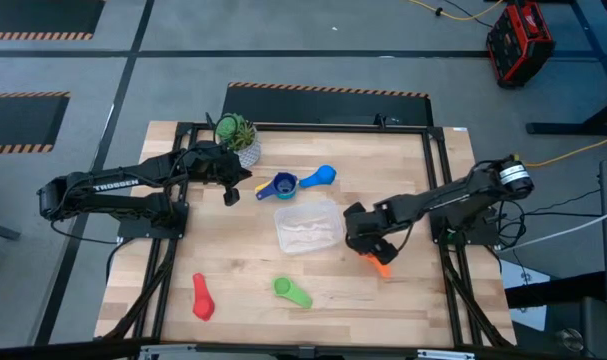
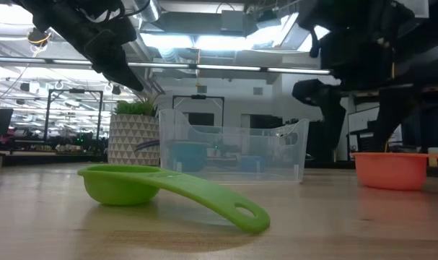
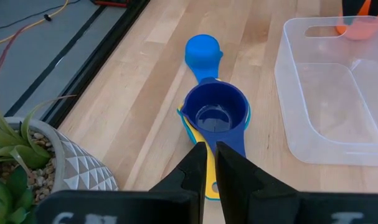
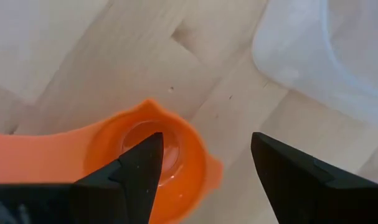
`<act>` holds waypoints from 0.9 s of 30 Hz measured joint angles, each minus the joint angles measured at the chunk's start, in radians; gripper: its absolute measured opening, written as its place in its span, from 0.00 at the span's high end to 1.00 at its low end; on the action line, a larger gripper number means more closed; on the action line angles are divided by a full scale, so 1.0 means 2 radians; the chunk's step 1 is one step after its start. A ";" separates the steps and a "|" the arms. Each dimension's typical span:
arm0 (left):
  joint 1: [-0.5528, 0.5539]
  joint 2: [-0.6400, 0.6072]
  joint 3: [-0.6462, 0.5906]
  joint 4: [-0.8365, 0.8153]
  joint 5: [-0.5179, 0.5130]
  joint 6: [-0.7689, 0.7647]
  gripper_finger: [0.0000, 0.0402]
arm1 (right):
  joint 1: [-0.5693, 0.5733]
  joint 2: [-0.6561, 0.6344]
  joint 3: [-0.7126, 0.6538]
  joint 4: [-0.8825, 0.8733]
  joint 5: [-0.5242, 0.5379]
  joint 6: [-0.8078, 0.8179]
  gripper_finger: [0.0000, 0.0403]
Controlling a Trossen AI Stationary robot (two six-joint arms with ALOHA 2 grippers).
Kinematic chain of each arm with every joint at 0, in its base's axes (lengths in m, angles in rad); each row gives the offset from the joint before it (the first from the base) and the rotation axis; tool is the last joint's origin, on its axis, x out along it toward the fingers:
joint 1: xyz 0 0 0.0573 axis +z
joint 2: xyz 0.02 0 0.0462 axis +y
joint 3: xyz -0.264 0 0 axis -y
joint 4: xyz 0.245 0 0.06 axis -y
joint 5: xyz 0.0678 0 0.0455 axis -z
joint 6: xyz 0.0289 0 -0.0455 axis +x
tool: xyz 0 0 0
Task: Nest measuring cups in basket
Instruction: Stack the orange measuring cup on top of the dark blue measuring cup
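Observation:
The clear basket (image 1: 282, 216) stands mid-table. To its right lies an orange measuring cup (image 4: 145, 168), and my right gripper (image 4: 206, 140) is open over it, pointing steeply down, one finger above the bowl and the other beside it. Left of the basket, a dark blue cup (image 3: 215, 112) sits nested on a yellow one (image 3: 210, 180), with a light blue cup (image 3: 202, 50) next to them. My left gripper (image 3: 207, 152) hangs shut above their handles, clear of them. A green cup (image 1: 291, 291) and a red cup (image 1: 202, 297) lie near the front edge. My right gripper comes at the orange cup from above. One finger (image 4: 142, 162) stands over the bowl (image 4: 176, 149), close to the rim. Whether it touches the cup I cannot tell. The cup rests upright on the table.
A potted green plant (image 1: 238, 135) in a white patterned pot stands at the far left of the table, just behind my left gripper. Bare wood lies between the green cup and the basket and along the front edge.

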 joint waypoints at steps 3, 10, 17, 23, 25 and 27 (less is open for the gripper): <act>0.000 0.000 0.000 0.000 0.000 0.000 0.93 | 0.000 0.015 0.000 0.010 0.000 0.000 0.38; 0.000 0.000 0.000 0.000 0.000 0.000 0.93 | 0.000 0.045 0.000 0.009 0.000 0.002 0.41; 0.000 0.000 0.000 0.000 0.000 0.000 0.93 | 0.000 0.047 0.000 0.009 0.000 0.003 0.61; 0.000 0.000 0.000 0.000 0.000 0.000 0.93 | 0.000 0.047 0.000 0.007 0.000 0.004 0.83; 0.000 0.000 0.000 0.000 0.000 0.000 0.93 | 0.000 0.045 0.000 0.005 -0.001 0.004 0.90; 0.000 0.000 0.000 0.000 0.000 0.000 0.93 | 0.000 0.044 0.004 -0.003 -0.002 0.004 0.92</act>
